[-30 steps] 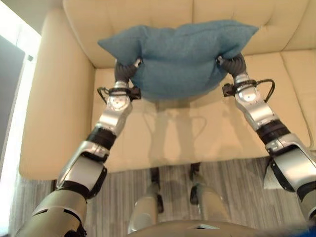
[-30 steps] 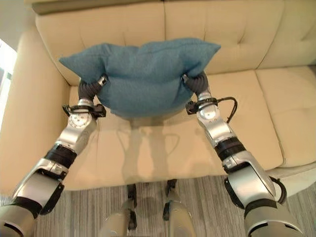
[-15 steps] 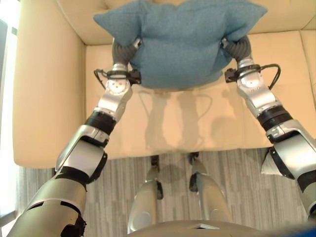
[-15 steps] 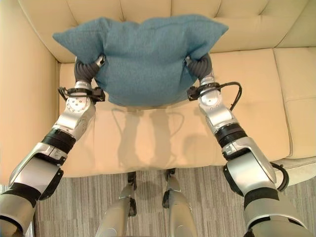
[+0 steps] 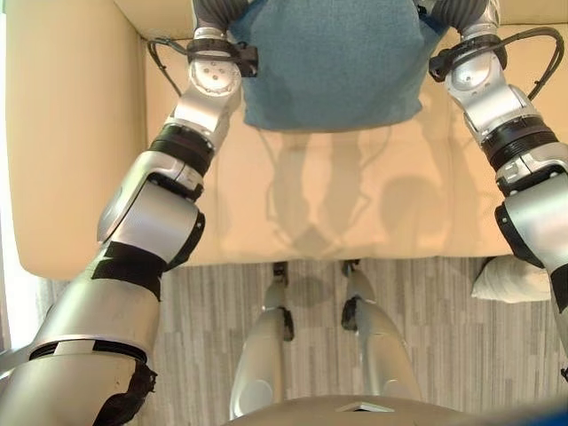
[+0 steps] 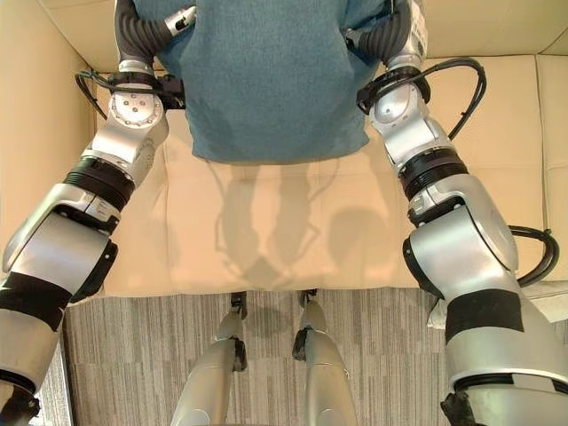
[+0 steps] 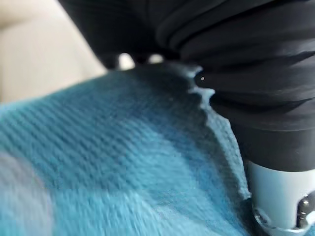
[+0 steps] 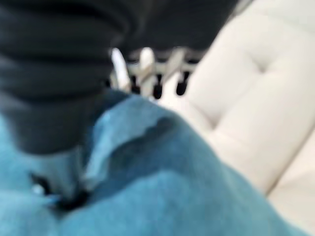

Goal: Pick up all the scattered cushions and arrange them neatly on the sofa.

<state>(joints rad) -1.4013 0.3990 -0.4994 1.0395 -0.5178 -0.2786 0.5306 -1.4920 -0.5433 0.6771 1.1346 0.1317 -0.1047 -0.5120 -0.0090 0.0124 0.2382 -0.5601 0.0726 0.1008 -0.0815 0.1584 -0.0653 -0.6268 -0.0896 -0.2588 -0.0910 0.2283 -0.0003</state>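
One blue cushion (image 6: 266, 80) hangs above the seat, toward the sofa's left end. One cream sofa (image 6: 266, 231) carries it. Two hands are at the cushion, one on each side: the left hand (image 6: 142, 31) and the right hand (image 6: 390, 35). One white thing (image 5: 513, 282) lies on the floor by the sofa's front edge, on the right; what it is cannot be told. One striped grey floor (image 6: 373, 337) runs along the sofa's front.

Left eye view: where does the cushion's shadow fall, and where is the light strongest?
Left eye view: the blue cushion throws a faint shadow on the sofa seat, toward the robot; strongest glare runs down the far left edge.
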